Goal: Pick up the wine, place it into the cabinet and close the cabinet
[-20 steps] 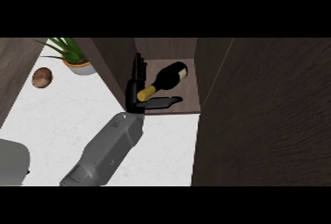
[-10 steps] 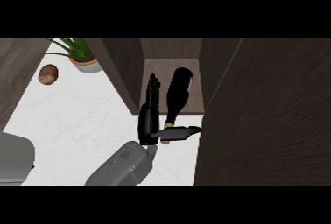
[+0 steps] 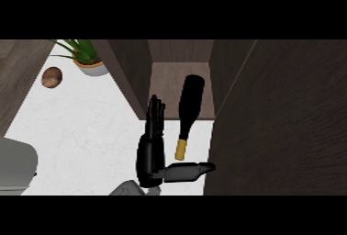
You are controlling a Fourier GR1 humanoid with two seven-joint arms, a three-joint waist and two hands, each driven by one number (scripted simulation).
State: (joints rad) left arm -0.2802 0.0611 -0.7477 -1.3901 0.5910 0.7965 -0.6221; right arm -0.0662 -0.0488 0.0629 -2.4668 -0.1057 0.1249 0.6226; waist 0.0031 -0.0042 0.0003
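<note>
— What do we see at the far left?
— On the white worktop (image 3: 88, 133) we see a brown rounded object (image 3: 51, 77) at the far left, and just right of it a potted plant (image 3: 86, 56) in a pale pot. A grey object (image 3: 15, 167) shows at the near left edge; we cannot tell what it is.

— And in the middle?
— We see one black hand (image 3: 152, 151) coming up from the near edge. Which hand it is we cannot tell for sure; we take it for the left. Its fingers (image 3: 156, 114) are straight and point far, toward the cabinet (image 3: 180, 73), and its thumb (image 3: 190, 170) sticks out to the right. It is wide open and holds nothing.

— Where is the wine?
— The wine bottle (image 3: 189, 110) lies just right of the fingers, apart from them. Its dark body rests inside the cabinet opening, and its gold-topped neck points near, over the worktop. Right of it we see the dark cabinet wall (image 3: 278, 119).
</note>
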